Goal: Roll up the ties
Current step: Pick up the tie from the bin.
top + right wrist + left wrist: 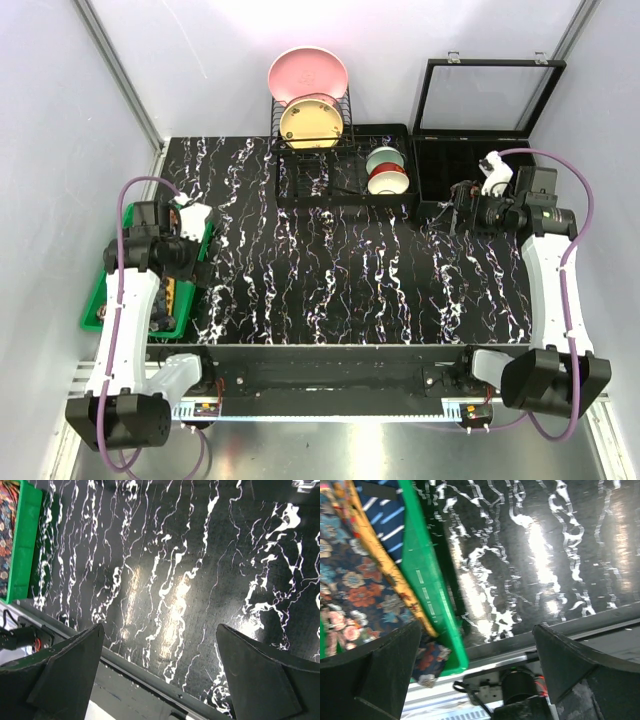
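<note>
On the near left, a green bin (pixel 95 300) sits off the left edge of the tabletop (pixel 330 280), and the ties (pixel 170 295) lie heaped inside it, unrolled. In the left wrist view they show as a dark floral tie (pixel 350 580), with a yellow-orange tie (pixel 380 560) running slantwise along the bin's wall (pixel 427 580) and a blue striped tie (pixel 380 505) beyond it.

The left gripper (pixel 195 218) hangs above the bin's near half, at its inner side. Its jaws stand wide apart around nothing. From its own camera the fabric lies off to the left of the gap and passes behind the left finger (pixel 370 675), while the bin wall and the marbled tabletop show between the fingers.

Farther back on the right, the right gripper (pixel 465 198) hovers over the tabletop with its jaws also spread wide and holding nothing. It is well apart from the ties. In its wrist view only a strip of patterned cloth (pixel 6 530) and the bin's rim (pixel 22 540) show at the far left edge.

At the back stands a black dish rack (pixel 310 175) holding a pink plate (pixel 307 73) and a yellow plate (pixel 312 122), with bowls (pixel 386 170) just beside it. A black case (pixel 450 165) with its lid (pixel 490 95) raised stands at the far right, near the right gripper.
</note>
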